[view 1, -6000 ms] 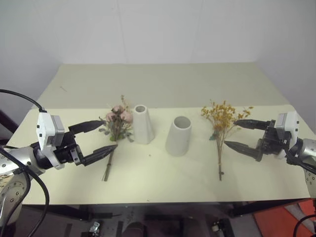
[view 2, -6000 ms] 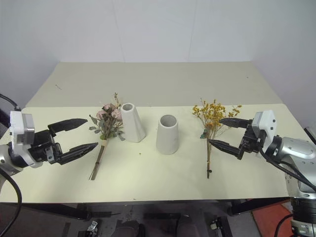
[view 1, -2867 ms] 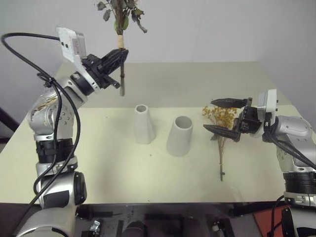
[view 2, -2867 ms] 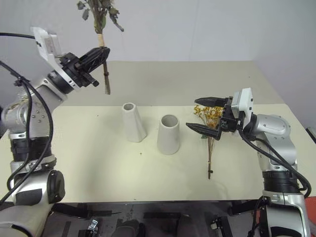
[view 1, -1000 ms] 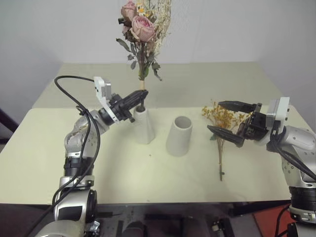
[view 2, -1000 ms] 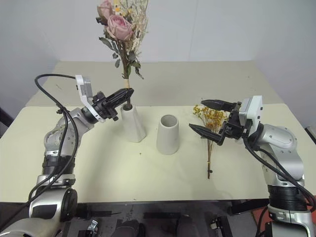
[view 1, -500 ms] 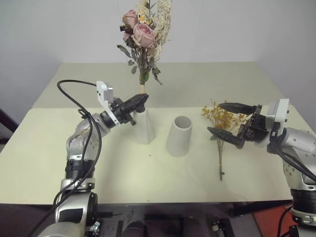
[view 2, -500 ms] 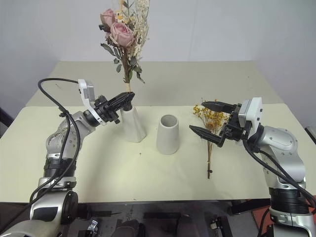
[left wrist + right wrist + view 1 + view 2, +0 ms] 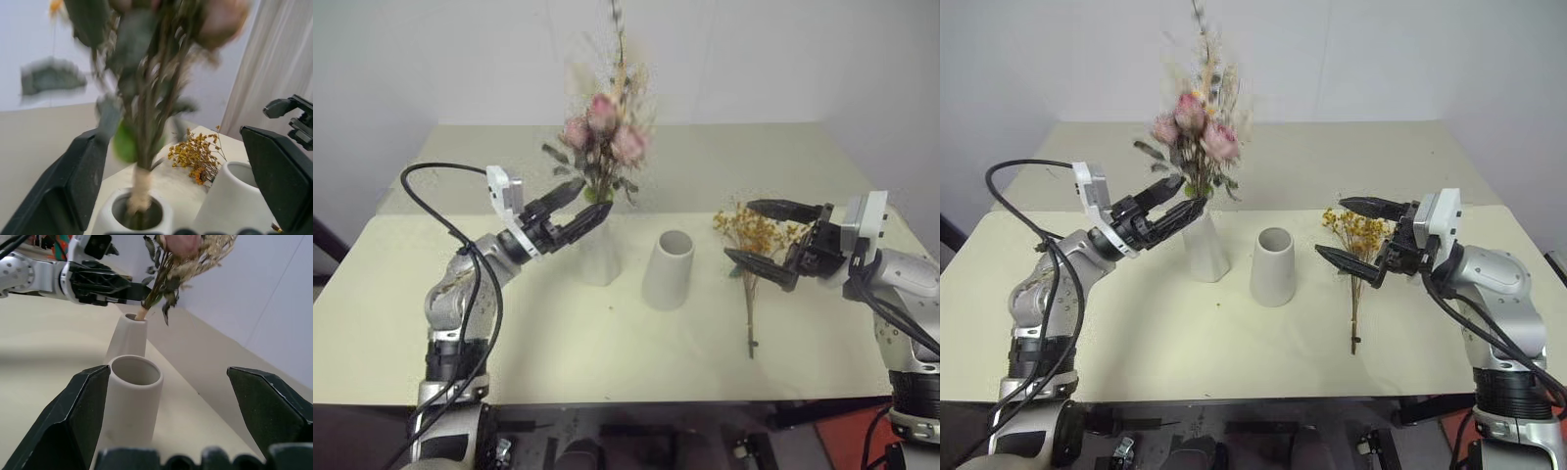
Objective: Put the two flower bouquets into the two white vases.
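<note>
One bouquet, the pink roses (image 9: 604, 119) with leaves and pale sprigs, stands with its stems down in the mouth of the slim vase (image 9: 598, 262); heads lean a little toward the far side of the surface (image 9: 636, 333). Left wrist view confirms the bound stem inside the rim, blooms blurred.

Left claw (image 9: 576, 208) sits just beside the stems, at vase-mouth height, fingers spread wide with nothing between them. Stems look free of both fingers, though leaves hang near the upper one.

Second bouquet, the yellow-orange spray (image 9: 750, 243), lies flat on the surface, blossoms toward the far side, thin stems pointing to the near edge. Broader vase (image 9: 668, 269) stands empty between slim vase and spray, near both.

Right claw (image 9: 764, 234) hovers over the blossom end, fingers spread, gripping nothing.

Judgement on the step in hand, the release and pull-away:
- Draw the left claw out level along its own line, clear of the leaves, so nothing snags and tips the slim vase; it looks top-heavy now.
- Keep the fingers wide until well clear.
- For the spray, I would take it low on the stems rather than at the brittle blossoms, so it can be stood upright over the wide mouth.
</note>
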### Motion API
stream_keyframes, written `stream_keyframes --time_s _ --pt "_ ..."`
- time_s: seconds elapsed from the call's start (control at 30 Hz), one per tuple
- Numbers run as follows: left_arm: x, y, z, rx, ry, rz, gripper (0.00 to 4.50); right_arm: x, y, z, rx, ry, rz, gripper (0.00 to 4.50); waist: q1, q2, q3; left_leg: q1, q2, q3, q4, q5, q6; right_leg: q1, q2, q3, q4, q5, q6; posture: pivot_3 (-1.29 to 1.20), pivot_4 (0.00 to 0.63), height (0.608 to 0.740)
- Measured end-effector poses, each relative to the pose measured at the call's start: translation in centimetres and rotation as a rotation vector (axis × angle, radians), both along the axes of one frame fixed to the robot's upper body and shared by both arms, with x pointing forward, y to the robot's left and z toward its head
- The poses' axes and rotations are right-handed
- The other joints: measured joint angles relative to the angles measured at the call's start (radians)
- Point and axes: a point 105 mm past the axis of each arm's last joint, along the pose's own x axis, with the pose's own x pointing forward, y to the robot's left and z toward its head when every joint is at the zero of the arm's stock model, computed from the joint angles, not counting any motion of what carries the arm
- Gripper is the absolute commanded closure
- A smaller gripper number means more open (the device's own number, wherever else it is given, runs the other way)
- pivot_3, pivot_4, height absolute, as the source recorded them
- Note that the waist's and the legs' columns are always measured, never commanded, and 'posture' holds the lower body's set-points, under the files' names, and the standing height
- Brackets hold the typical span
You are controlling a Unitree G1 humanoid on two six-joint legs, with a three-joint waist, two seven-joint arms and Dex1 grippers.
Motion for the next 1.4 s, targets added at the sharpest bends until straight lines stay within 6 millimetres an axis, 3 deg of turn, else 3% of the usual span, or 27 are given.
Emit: stream_keyframes --time_s 0.43,0.67,0.83,1.07,1.4 --pt "-4.0 2.9 0.0 0.084 0.012 0.072 0.02 1.0 -0.3 -0.5 -0.017 0.034 -0.007 0.0 0.001 0.0 0.0 0.001 0.0 0.0 0.0 0.0 0.0 0.0 0.0 0.0 0.0 0.0 0.0 0.0 0.15 0.74" --pt "-7.3 2.6 0.2 0.206 -0.02 -0.062 0.02 2.8 -2.3 -1.8 -0.088 0.133 -0.177 0.0 0.001 0.0 0.0 0.001 0.0 0.001 -0.001 0.0 0.0 0.0 0.0 0.0 -0.001 0.0 0.0 0.0 0.15 0.74" --pt "-8.3 2.1 0.6 0.249 -0.046 -0.143 0.02 3.3 -3.2 -2.3 -0.096 0.259 -0.278 0.0 0.001 0.0 0.0 0.001 0.0 0.001 -0.001 0.0 0.001 0.001 0.0 0.0 -0.001 0.0 0.0 0.0 0.15 0.74" --pt "-9.0 1.4 0.7 0.317 -0.063 -0.232 0.02 2.3 -5.5 -3.1 -0.214 0.539 -0.427 0.0 0.002 0.0 0.0 0.0 0.0 0.001 0.0 -0.001 0.001 0.001 0.0 0.0 -0.002 0.0 0.0 0.0 0.15 0.74" --pt "-9.2 0.4 0.9 0.35 -0.076 -0.337 0.02 2.6 -5.5 -7.3 -0.32 1.014 -0.562 0.0 -0.005 0.0 0.0 0.0 0.001 0.003 -0.001 -0.001 0.001 0.001 0.001 0.0 -0.002 0.0 -0.001 0.0 0.15 0.74"
